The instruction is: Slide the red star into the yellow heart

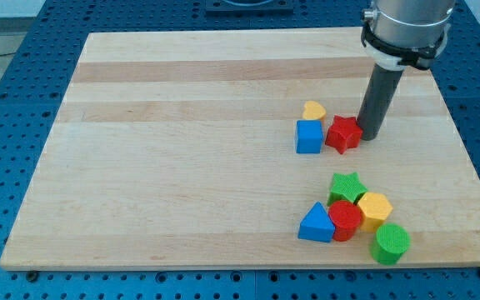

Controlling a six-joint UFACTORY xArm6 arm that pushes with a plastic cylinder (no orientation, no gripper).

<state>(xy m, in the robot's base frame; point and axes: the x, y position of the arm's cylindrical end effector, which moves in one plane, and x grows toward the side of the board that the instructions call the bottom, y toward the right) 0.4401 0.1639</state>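
One push is under way: my tip (367, 136) is set against the red star's (343, 133) right side, seemingly touching. No gripper is fitted. A leftward-upward shove toward the yellow heart (313, 110), just up-left of the star, is called for.

Grey-collared arm ending in a plain dark rod

The arm (407, 21) enters from the view's top right as a wide, light grey metallic cylinder, cut off by the frame edge. A black ring clamps around its lower rim, with a thin pale band showing just beneath. Below that hangs a straight, smooth rod (379, 96) of dark charcoal, round in section, matte, without markings or cables, down to my tip (369, 136)
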